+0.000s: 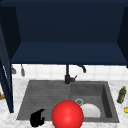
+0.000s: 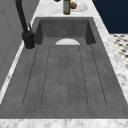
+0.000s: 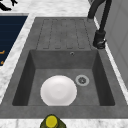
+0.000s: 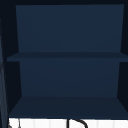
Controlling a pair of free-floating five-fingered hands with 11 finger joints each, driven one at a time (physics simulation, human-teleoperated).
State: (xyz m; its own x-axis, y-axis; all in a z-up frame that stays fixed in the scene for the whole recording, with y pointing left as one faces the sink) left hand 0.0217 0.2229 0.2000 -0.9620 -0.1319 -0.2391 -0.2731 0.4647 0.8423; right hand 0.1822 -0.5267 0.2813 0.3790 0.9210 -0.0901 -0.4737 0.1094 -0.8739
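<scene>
- Nearest the front camera: a glossy, smooth red sphere (image 1: pixel 67 114), plain-coloured with no markings, sitting low in the front view and overlapping the front rim of the sink.
- Just left of the sphere: the black left hand (image 1: pixel 37 118), matte, above the front edge of the draining board. Fingers curl downward with the thumb apart; they close round nothing. It is near the sphere but not touching it.
- Black finger shapes (image 3: pixel 6 5) show at the top left corner of the right side view, over the speckled counter; which hand cannot be told.
- Round white plate (image 3: pixel 58 90), smooth and shallow, lies flat on the basin floor, just beside the round metal drain (image 3: pixel 82 80).
- Dark grey stone-textured sink (image 1: pixel 107 98): deep rectangular basin on the right, ribbed draining board (image 2: pixel 65 77) with long parallel grooves on the left.
- Olive-green glass bottle with yellow cap (image 1: pixel 121 95) stands upright on the white marbled counter, right of the basin. No readable label.
- Black curved tap (image 1: pixel 68 75) rises from the back rim, between board and basin.
- Above the sink: open navy-blue wall cabinet (image 4: pixel 67 56), flat matte panels, one shelf across.
</scene>
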